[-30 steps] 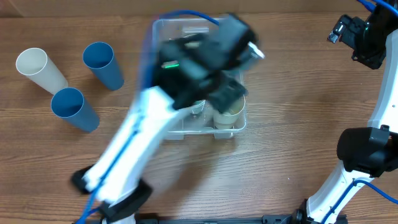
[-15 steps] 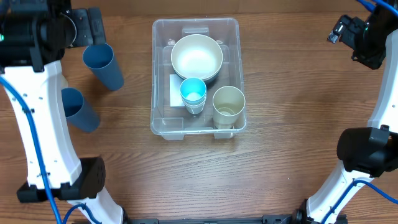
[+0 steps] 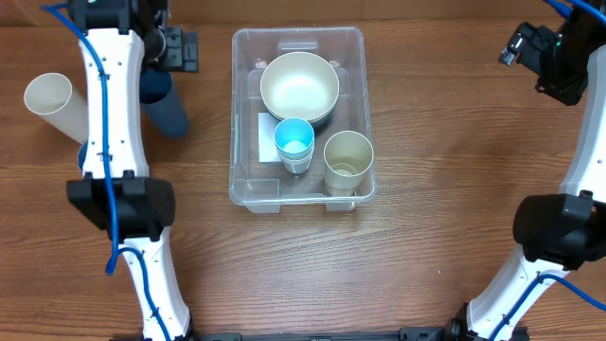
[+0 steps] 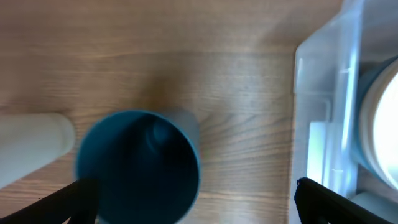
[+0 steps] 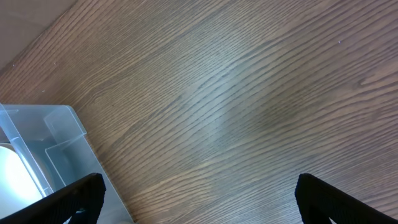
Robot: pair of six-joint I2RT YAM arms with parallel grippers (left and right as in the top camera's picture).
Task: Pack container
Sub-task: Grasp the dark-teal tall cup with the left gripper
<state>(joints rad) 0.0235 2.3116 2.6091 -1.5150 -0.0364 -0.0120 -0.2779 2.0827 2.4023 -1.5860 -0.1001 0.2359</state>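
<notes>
The container (image 3: 248,114) is a clear plastic bin at the table's middle with a white label on its bottom. It holds a white bowl (image 3: 299,87), a small blue cup (image 3: 294,142) and a beige cup (image 3: 348,161). My left gripper (image 3: 169,49) is open above a dark blue cup (image 3: 163,102) left of the bin. In the left wrist view that cup (image 4: 140,165) lies between my spread fingers (image 4: 196,205), towards the left one, with the bin's wall (image 4: 323,93) at right. My right gripper (image 3: 540,52) is open and empty, raised at the far right (image 5: 199,199).
A white cup (image 3: 55,102) lies left of the left arm and shows in the left wrist view (image 4: 31,146). The left arm's white link (image 3: 109,123) crosses the table's left side. The right wrist view shows bare wood and a corner of the bin (image 5: 53,143).
My left arm has swung from over the bin out to the left, then back in above the dark blue cup. The right arm has not moved.
</notes>
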